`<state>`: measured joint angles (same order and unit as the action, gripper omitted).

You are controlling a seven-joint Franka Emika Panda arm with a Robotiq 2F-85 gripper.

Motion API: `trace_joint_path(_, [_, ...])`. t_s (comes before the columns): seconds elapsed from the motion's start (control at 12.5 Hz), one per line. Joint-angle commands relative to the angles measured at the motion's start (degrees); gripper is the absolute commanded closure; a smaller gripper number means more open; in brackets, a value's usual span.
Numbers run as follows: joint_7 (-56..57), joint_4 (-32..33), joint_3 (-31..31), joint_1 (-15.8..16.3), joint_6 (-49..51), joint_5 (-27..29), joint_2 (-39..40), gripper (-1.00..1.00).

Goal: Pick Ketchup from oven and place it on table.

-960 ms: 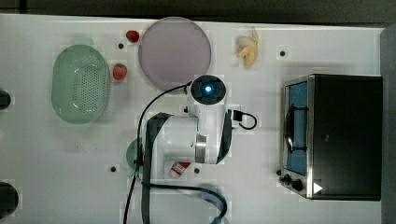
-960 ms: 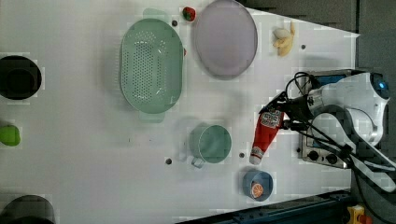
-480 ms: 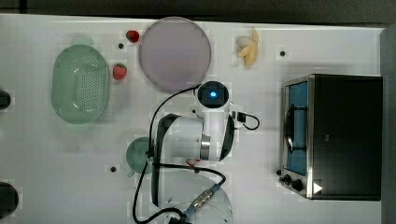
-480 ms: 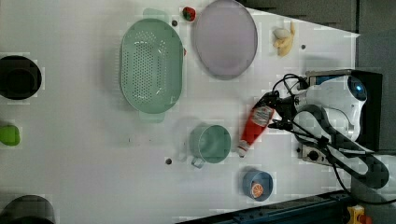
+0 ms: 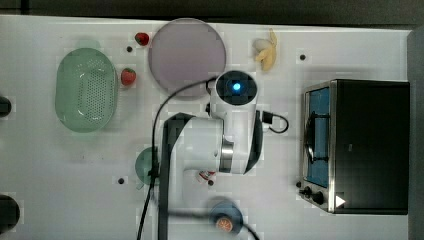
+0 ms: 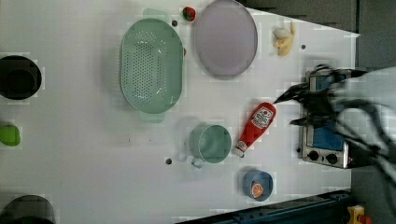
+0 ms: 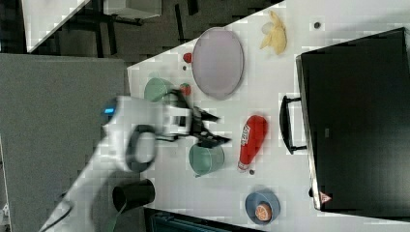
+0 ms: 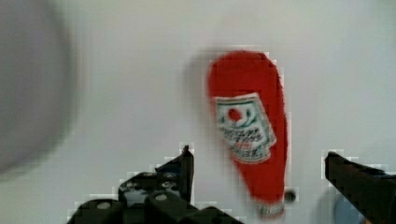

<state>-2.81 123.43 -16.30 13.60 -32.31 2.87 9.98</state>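
Lying flat: slim red plastic Ketchup

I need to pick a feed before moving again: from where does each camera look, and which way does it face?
Top view: overhead, straight down; white arm covers most of the ketchup.
Left view: high, facing down at the table; blurred arm over the oven.
Right view: high, tilted; arm and gripper.
Wrist view: down past the open gripper onto the ketchup.
Shared: left and right views show the ketchup lying beside the green cup.
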Motion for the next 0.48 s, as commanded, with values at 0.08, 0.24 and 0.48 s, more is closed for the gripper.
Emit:
trace_joint_path(0.08, [-0.9, -9.5, 0.2, 0.7, 9.1, 1.0, -11.3, -1.00])
trace_joint_path(0.24, [-0.9, -15.0, 0.7, 0.8, 15.2, 0.4, -14.3, -1.00])
trace_joint_path(0.48, [-0.9, -22.9, 1.6, 0.8, 25.4, -5.5, -16.2, -1.00])
